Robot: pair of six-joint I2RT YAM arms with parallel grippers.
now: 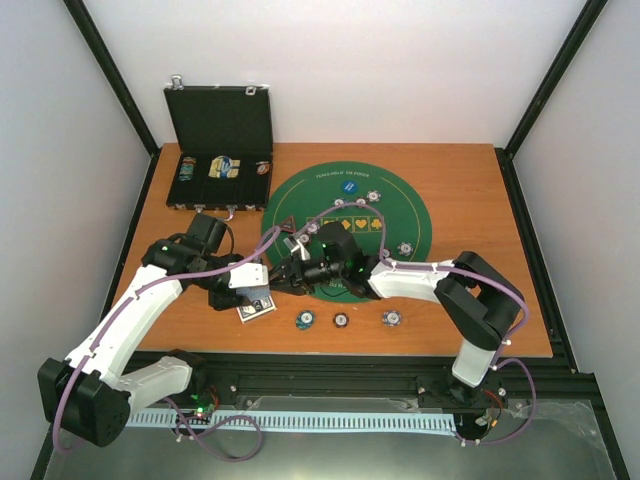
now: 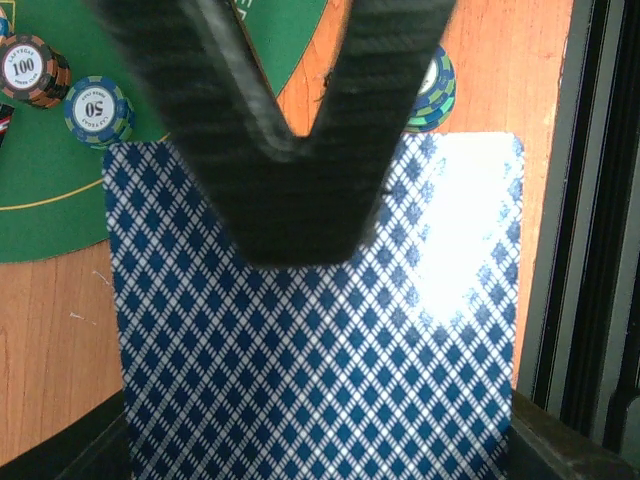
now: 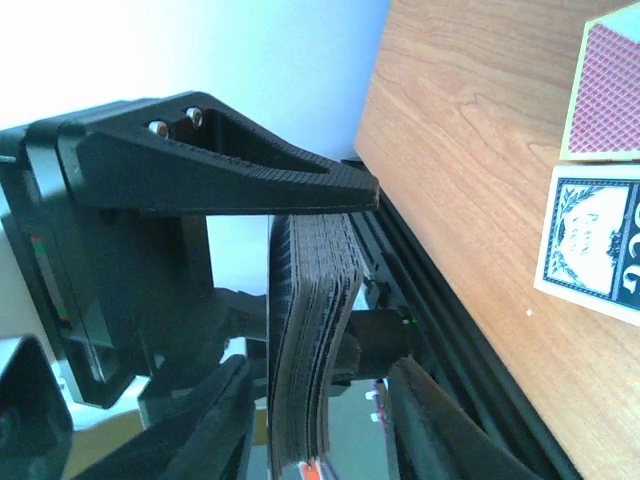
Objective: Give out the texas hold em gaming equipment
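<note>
Blurred and nearest in our left wrist view, a dark V-shaped finger lies across the blue diamond-patterned back of the deck of playing cards. We see the left gripper clamped on that deck, its own fingers at the two long edges. Past the deck, a 100 chip and a 50 chip sit just beside each other on the green felt mat. From the right wrist we see the deck edge-on, with the right gripper spread, one finger on each side of the stack and a gap at both. A red-backed card and a blue printed card lie on the wooden table. From above, both grippers meet over the mat's near left rim, a row of three chips lines the table's near edge, and the black case stands open at the far left.
</note>
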